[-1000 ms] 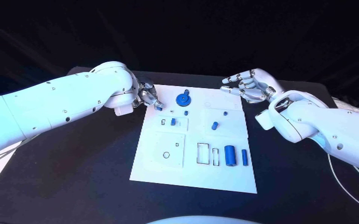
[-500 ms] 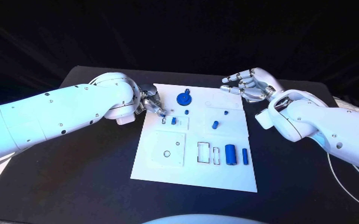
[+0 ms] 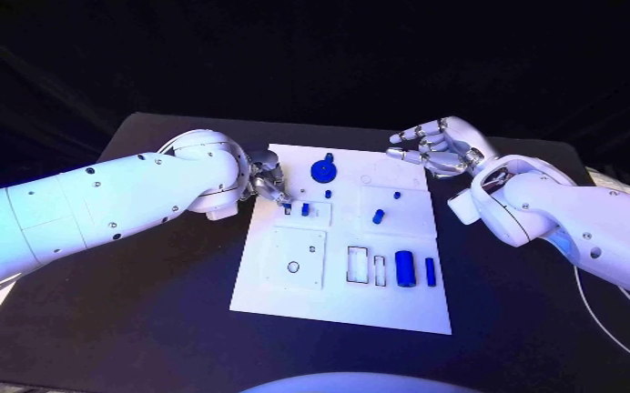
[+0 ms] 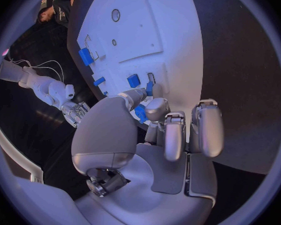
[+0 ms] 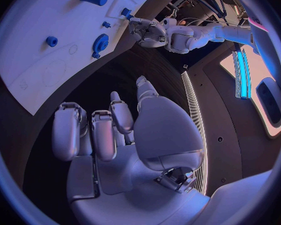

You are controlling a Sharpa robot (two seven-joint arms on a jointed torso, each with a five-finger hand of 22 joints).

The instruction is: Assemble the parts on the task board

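Since a second ago, shifted only slightly: left hand (image 3: 267, 184), still over the upper-left part of the white rectangular task board (image 3: 315, 302), fingertips down beside the small blue block (image 3: 305, 209) in its slot. Pinches a small blue piece (image 4: 141, 113) between thumb and a finger, as seen from the left wrist; other fingers (image 4: 205, 127) held curled and apart from it.

Lies flat across the middle of the black table (image 3: 118, 320), that board, long side running away from the robot. Hovers off the board's far right corner, clear of it: right hand (image 3: 431, 149), fingers curled loosely with gaps between them, nothing in the palm (image 5: 125, 130).

On the board, from largest down: blue round gear with a knob (image 3: 321, 171) near the far edge; blue cylinder on its side near the right edge at the near end, with a thinner blue bar (image 3: 430, 271) just beside it on the right; short blue peg (image 3: 377, 216) tilted in the middle right; tiny blue stud (image 3: 397, 196) beyond it; another tiny blue stud (image 3: 327, 196) below the gear.
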